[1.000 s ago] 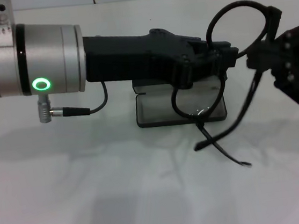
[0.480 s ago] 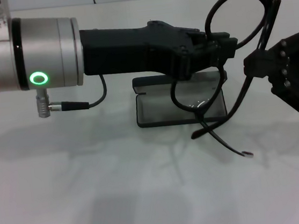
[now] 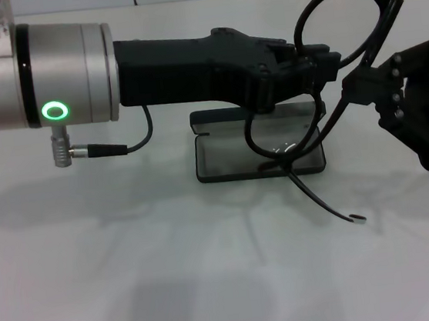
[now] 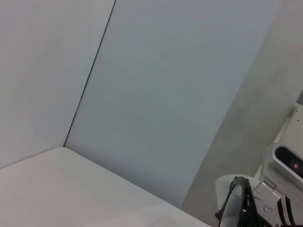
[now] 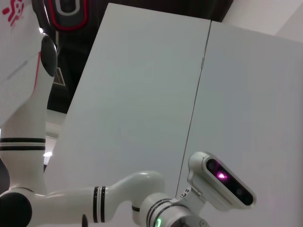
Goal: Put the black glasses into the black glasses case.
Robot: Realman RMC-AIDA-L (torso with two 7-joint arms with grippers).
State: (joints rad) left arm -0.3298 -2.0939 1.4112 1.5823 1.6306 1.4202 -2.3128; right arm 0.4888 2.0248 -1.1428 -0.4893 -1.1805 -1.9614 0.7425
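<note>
Behind left gripper, half-hidden black glasses case

A white jointed robot arm with black bands — apparently the left one — before pale wall panels.

Black glasses held aloft, seemingly unfolded, above the open black glasses case.

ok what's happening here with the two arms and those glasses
The left gripper holds the black glasses by the bridge, up in the air above the open black glasses case on the white table. The right gripper is at one temple arm, apparently working on folding it; the other temple hangs down past the case. The glasses are not yet in the case.
</note>
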